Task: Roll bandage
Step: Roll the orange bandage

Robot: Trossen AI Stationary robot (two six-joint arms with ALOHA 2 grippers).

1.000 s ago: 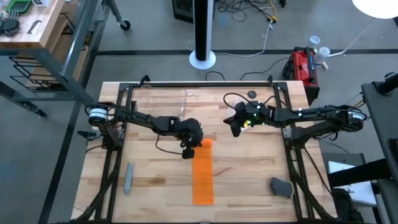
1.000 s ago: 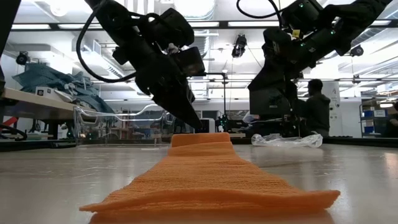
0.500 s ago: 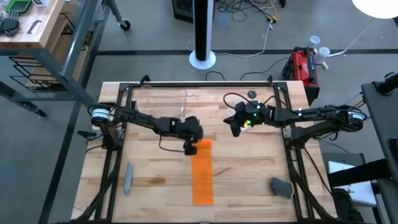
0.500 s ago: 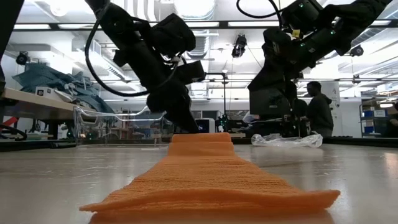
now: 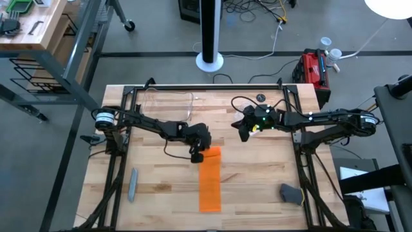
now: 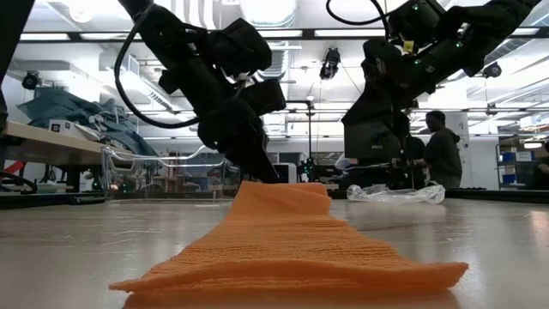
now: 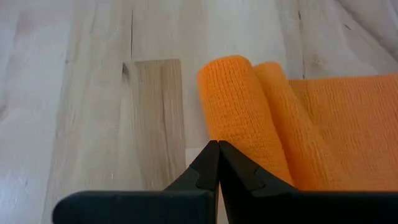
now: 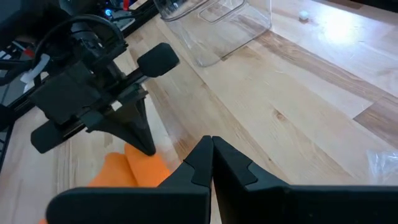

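- Where the high view looks down on the table [image 5: 161, 193], the bandage [image 5: 209, 180] lies as a long orange strip near the middle, its far end touching the left gripper [image 5: 196, 154], which sits at that end's left corner. The right gripper [image 5: 244, 132] hangs apart, beyond the strip's far end and to the right.
- From the low view, the bandage [image 6: 283, 249] runs away across the wood, its far end lifted into a low hump just under the left gripper [image 6: 262, 172]; the right gripper [image 6: 377, 129] stays higher up, off the cloth.
- Through the left wrist view, the left fingers [image 7: 208, 171] are pressed together, clenched on nothing, with the bandage's [image 7: 249, 118] rolled end just beyond their tips.
- Seen in the right wrist view, the right fingers [image 8: 202, 158] are likewise pressed together and empty; the bandage [image 8: 134, 171] lies under the left gripper [image 8: 146, 146].
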